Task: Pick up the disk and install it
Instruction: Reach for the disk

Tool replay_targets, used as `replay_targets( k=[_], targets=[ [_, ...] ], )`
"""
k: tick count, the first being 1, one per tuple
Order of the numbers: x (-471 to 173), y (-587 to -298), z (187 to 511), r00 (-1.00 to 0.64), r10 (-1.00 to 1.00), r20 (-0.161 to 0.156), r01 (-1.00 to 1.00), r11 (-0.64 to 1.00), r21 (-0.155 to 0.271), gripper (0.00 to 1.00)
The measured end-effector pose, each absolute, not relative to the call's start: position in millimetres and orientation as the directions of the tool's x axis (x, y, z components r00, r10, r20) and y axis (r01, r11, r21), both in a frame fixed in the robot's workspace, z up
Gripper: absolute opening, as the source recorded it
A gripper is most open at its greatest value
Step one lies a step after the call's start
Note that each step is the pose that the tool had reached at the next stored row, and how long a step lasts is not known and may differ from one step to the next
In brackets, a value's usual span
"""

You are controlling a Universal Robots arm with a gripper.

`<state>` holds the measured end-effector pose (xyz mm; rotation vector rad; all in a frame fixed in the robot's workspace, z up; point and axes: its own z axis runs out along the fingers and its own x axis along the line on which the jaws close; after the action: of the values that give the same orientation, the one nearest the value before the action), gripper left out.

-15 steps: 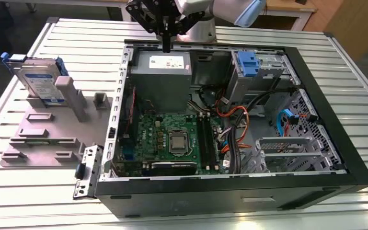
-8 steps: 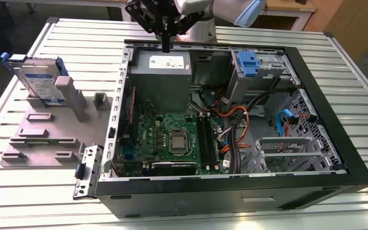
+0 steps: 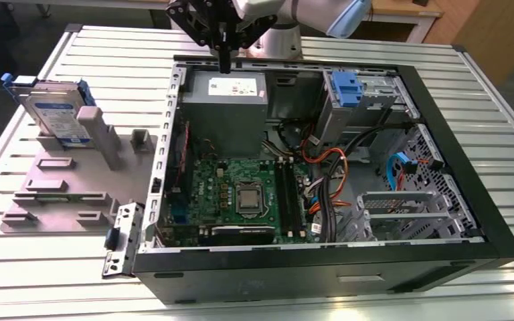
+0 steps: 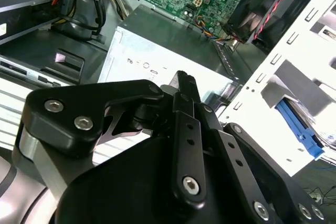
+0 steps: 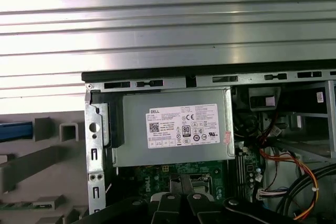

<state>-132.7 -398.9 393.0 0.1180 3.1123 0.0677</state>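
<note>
In the exterior view the gripper (image 3: 225, 65) hangs empty over the grey box (image 3: 224, 107); the disk (image 3: 56, 117) stands upright in a holder (image 3: 61, 180), well apart at the exterior view's left. In the second wrist view the fingers (image 4: 185, 108) are pressed together. The first wrist view shows the box (image 5: 136, 153) below.

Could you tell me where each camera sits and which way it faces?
Exterior view: off the arm, looking down into the open black computer case; arm and gripper show.
First wrist view: on the wrist, facing down at the grey metal box; gripper shows.
Second wrist view: behind the gripper, facing along it.
Shared: all three show that box.
</note>
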Motion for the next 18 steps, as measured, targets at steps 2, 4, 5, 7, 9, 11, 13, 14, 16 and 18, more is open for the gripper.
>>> replay_targets(
  k=[2,4,5,7,9,11,13,14,16,18],
  targets=[
    [-134.4,-398.9,393.0,-0.997,0.076,-0.025,0.075,0.996,0.044,0.11],
    [-135.1,-398.9,393.0,-0.997,0.076,-0.025,0.075,0.996,0.044,0.11],
    [-135.1,-398.9,393.0,-0.997,0.076,-0.025,0.075,0.996,0.044,0.11],
    [-135.2,-398.9,393.0,-0.997,0.076,-0.025,0.075,0.996,0.044,0.11],
    [-135.2,-398.9,393.0,-0.997,0.076,-0.025,0.075,0.996,0.044,0.11],
    [-135.3,-398.9,393.0,-0.997,0.076,-0.025,0.075,0.996,0.044,0.11],
    [-136.0,-399.0,393.0,-0.997,0.076,-0.025,0.075,0.996,0.044,0.11],
    [-136.5,-399.0,393.0,-0.997,0.076,-0.025,0.075,0.996,0.044,0.11],
    [-137.6,-399.0,393.0,-0.997,0.076,-0.025,0.075,0.996,0.044,0.11],
    [-139.4,-399.0,393.0,-0.997,0.076,-0.024,0.075,0.996,0.044,0.11]
  ],
)
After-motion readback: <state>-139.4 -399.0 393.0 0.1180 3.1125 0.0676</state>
